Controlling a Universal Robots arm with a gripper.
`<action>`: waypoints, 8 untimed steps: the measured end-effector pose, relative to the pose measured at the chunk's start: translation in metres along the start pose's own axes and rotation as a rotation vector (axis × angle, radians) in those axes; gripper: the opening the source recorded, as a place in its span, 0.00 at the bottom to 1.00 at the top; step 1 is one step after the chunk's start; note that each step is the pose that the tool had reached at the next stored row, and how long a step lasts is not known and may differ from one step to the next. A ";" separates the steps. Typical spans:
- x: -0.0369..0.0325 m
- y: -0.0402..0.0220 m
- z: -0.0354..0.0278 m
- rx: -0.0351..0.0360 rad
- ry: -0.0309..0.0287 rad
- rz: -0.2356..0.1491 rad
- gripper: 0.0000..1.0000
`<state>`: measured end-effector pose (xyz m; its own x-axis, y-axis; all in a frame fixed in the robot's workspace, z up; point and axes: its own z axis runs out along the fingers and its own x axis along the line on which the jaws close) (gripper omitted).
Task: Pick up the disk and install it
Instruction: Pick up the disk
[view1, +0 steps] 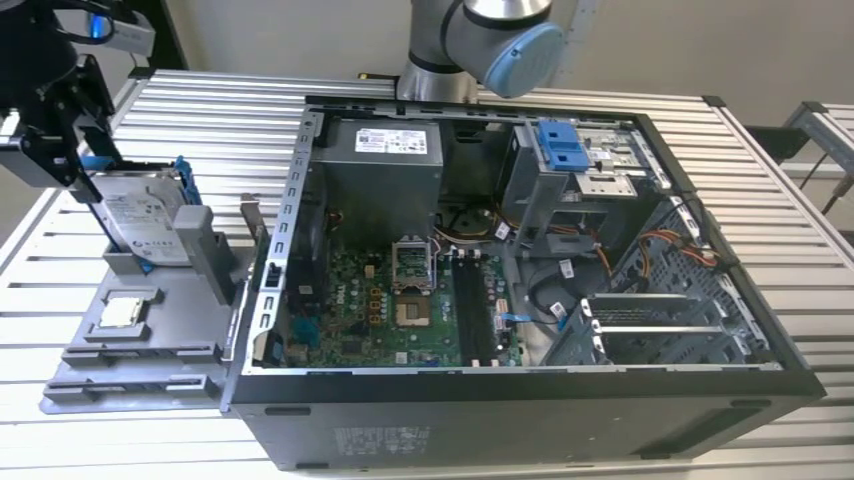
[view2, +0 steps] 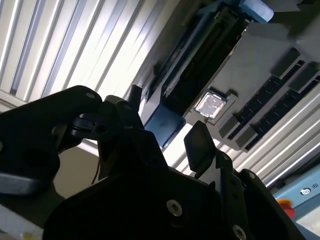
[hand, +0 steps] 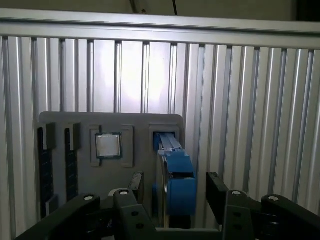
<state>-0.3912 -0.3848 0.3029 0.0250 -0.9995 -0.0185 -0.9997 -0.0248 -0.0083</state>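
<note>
A: Your gripper (hand: 176, 176) has its fingers (hand: 136, 182) apart. In the first wrist view one stands on each side of the disk (view1: 140, 225), and a gap shows on both sides, so you have nothing clamped.

B: The disk sits right between your fingers. It stands on edge in a slot of the grey tray (view1: 134, 375), with its labelled face showing in the exterior view and its upper end up towards your gripper.

A: The part nearest your fingers is the blue bracket (view2: 162, 125) round the disk. In both wrist views it lies in the space between them. You are astride it, not on it.

B: Just past one finger, beside the disk, you have the small square chip (hand: 108, 146) lying flat in its own recess of the same tray. Your gripper is not touching it.

A: The open case (view1: 534, 420) is well apart from your gripper, off to the exterior view's right of the tray. Both rest on the ribbed metal table (view1: 200, 110).

B: Your arm (view1: 494, 40) rises behind the case, on the far side from your gripper.

A: So the disk is in the tray, outside the case, not lifted and not installed
</note>
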 end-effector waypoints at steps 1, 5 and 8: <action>0.0000 0.0001 0.0018 0.0000 0.0000 0.000 1.00; 0.0002 0.0003 0.0090 -0.0001 0.0000 -0.002 1.00; 0.0002 0.0005 0.0145 -0.0001 0.0000 -0.003 1.00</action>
<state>-0.3916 -0.3848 0.2883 0.0279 -0.9994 -0.0185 -0.9996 -0.0277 -0.0083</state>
